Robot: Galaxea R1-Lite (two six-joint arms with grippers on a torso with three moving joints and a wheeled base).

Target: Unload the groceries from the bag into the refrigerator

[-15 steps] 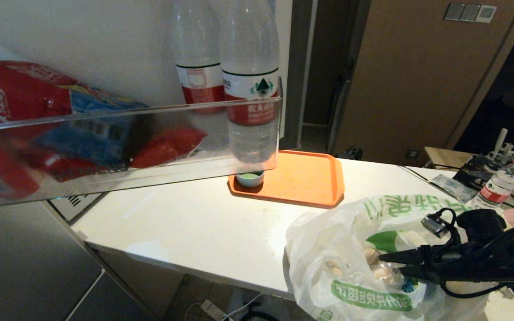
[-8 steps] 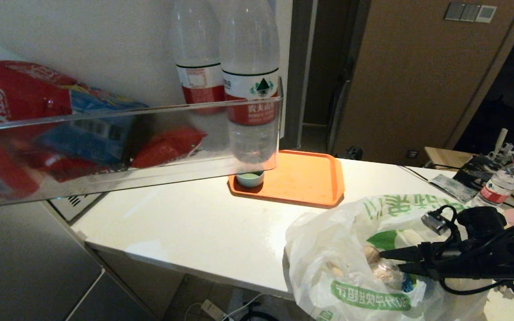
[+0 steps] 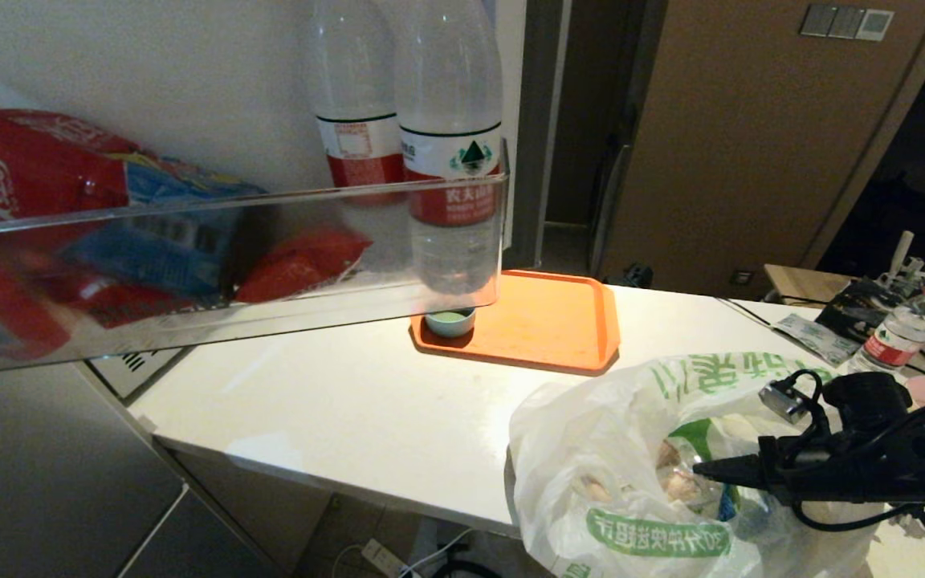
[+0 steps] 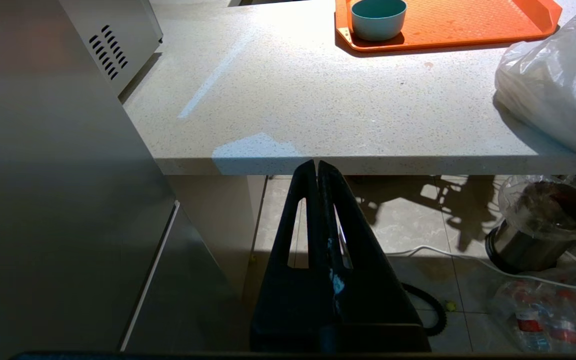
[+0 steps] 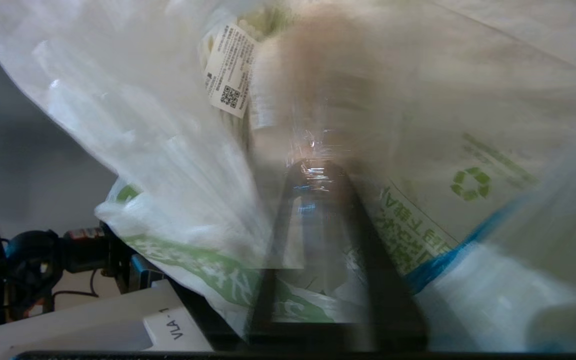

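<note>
Head view: the refrigerator (image 3: 45, 474) is seen at nine o'clock with its door swung open, and a clear door shelf (image 3: 222, 265) is shown holding red and blue snack packs (image 3: 149, 233) and two water bottles (image 3: 450, 160). Whether any of these came out of the bag cannot be told. At five o'clock the bag (image 3: 631, 449) is found on the white counter (image 3: 350, 401), its mouth gaping, with pale lumps (image 3: 675, 482) and other groceries visible inside. The right gripper (image 3: 707, 472) is reached into that mouth from three o'clock, its jaws drawn together among the lumps; what is pinched, food or only film, cannot be made out. An orange tray (image 3: 543, 321) with a small green bowl (image 3: 450, 321) is set at ten o'clock of the bag, and a red-capped bottle (image 3: 904, 325) stands at two o'clock.

Left wrist view: the left gripper (image 4: 316, 167) is held closed and empty below the counter edge, parked beside the refrigerator's steel side (image 4: 58, 200); the bag is glimpsed at two o'clock.

Right wrist view: the closed jaws are buried in crinkled wrapping inside the bag (image 5: 118, 125), a labelled pack (image 5: 230, 70) lying just beyond them.

The task is judged to be at a pick-up from the bag: the door is already open, the bag is still well filled, and the lifting, carrying and shelving of most items remain.
</note>
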